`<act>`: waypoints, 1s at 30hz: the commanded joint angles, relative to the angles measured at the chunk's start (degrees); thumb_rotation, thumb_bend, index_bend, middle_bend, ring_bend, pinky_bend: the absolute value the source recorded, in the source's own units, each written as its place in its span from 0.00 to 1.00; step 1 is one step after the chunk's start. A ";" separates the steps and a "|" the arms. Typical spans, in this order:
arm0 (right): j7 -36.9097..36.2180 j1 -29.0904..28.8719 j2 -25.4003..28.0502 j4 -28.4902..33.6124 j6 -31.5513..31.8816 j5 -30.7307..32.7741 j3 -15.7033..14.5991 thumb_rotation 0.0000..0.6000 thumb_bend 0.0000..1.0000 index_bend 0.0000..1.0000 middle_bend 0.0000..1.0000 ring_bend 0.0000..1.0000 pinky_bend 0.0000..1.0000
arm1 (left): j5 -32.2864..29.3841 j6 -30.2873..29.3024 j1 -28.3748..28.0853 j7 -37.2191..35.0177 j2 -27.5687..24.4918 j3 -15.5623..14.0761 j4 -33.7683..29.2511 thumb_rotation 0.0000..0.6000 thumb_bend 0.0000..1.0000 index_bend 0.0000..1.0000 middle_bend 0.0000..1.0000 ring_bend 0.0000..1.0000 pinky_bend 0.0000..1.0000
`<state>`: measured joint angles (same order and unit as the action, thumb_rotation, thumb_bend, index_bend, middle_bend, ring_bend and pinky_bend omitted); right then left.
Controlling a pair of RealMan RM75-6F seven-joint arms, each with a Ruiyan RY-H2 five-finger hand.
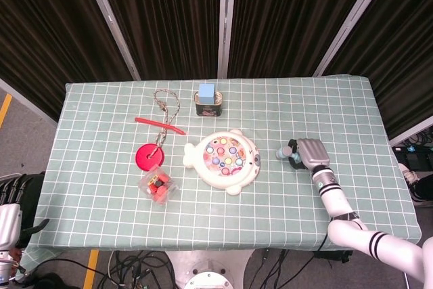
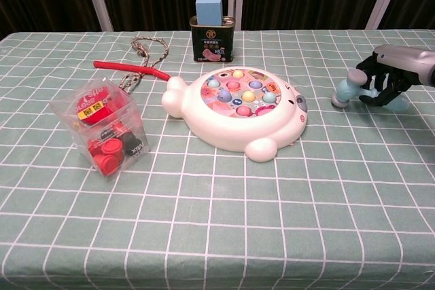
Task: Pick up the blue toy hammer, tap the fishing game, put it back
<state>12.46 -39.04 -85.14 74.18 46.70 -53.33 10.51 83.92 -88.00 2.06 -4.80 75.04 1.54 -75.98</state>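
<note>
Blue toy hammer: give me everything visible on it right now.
The blue toy hammer looks like pale blue plastic with a rounded, greyish striking face pointing toward the fishing game. Only the head and a bit of the light-blue handle end show; the rest is hidden by the fingers of the right robot hand, which grips it. It sits right of the table's middle, apparently lifted just off the checked tablecloth, handle roughly level.

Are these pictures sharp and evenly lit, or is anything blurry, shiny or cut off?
Head view: even, soft light, all sharp, faint shadows, black curtains behind. Chest view: the fishing game has a mild sheen on its white shell; the near tablecloth looks stretched by the wide lens; the right hand gripping the hammer is cut off by the frame's right edge.
</note>
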 commanded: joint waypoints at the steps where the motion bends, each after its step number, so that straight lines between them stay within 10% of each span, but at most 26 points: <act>1: -1.09 -0.48 2.23 1.60 -0.77 -2.54 0.05 1.00 0.45 0.65 0.59 0.50 0.60 | 0.00 -0.12 0.03 0.14 -0.17 0.05 -0.21 1.00 0.04 0.10 0.03 0.01 0.00; 13: -7.28 -4.50 14.97 15.43 -7.55 -12.50 1.77 1.00 0.46 0.68 0.61 0.52 0.65 | 0.20 -0.58 -0.03 1.90 -1.31 0.21 -2.39 1.00 0.04 0.10 0.03 0.01 0.00; 30: 7.63 -17.83 10.59 15.70 -12.09 0.36 -1.08 1.00 0.47 0.69 0.61 0.53 0.68 | -0.06 -0.41 0.14 1.17 -1.13 0.12 -1.84 1.00 0.04 0.10 0.03 0.01 0.00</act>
<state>18.16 -55.43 -74.06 89.83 34.36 -54.90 10.49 83.87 -88.41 2.19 -3.62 73.89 1.66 -77.83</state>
